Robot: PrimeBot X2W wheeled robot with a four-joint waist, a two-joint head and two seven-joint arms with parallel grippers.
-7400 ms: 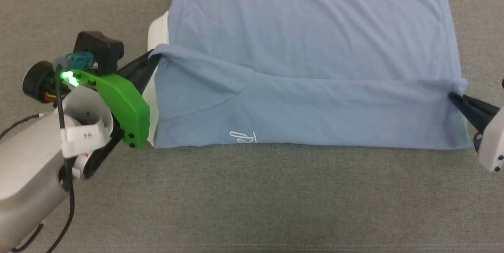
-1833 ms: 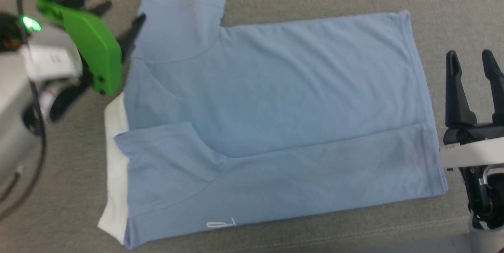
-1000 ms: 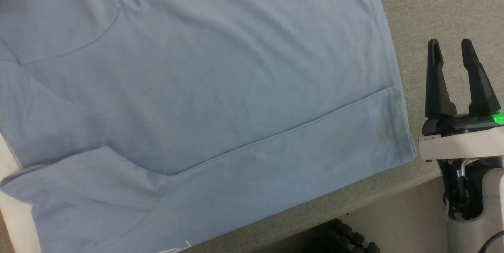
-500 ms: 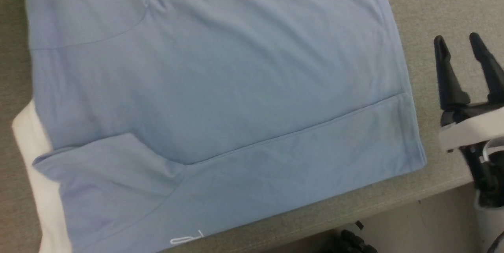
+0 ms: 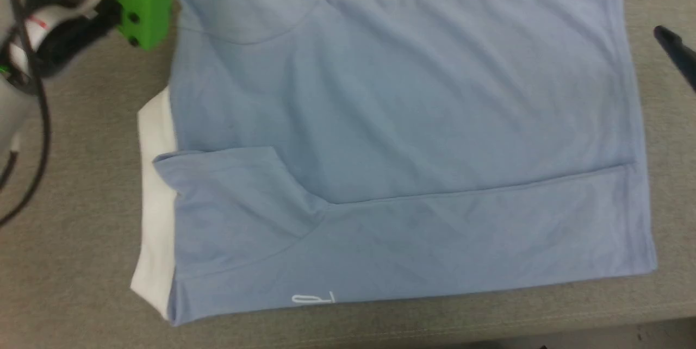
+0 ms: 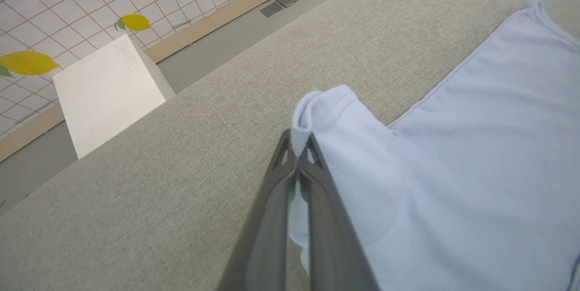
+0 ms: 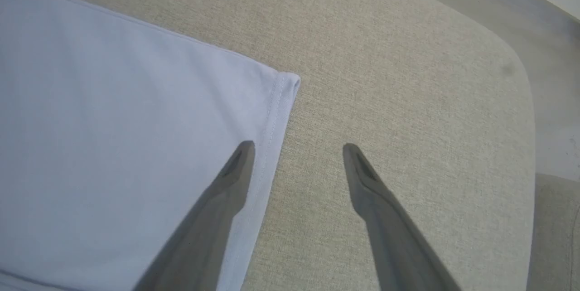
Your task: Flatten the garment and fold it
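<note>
Your left gripper [image 6: 299, 140] is clamped on the sleeve [image 6: 349, 146] of the polo shirt [image 5: 413, 120] at eleven o'clock (head view); your right gripper [image 7: 299, 148] hangs spread over its hem [image 7: 272, 114].

Before you, the light blue polo shirt [image 5: 413, 110] lies flat on the grey fabric surface [image 5: 81, 202], hem to the right, white collar [image 5: 155, 213] to the left. Its near long side is folded over the body in a band, the near sleeve [image 5: 234, 197] on top and the white script logo [image 5: 314, 299] at the near edge. The far sleeve [image 6: 353, 146] sticks outward, its cuff pinched by the left gripper [image 6: 298, 139].
</note>
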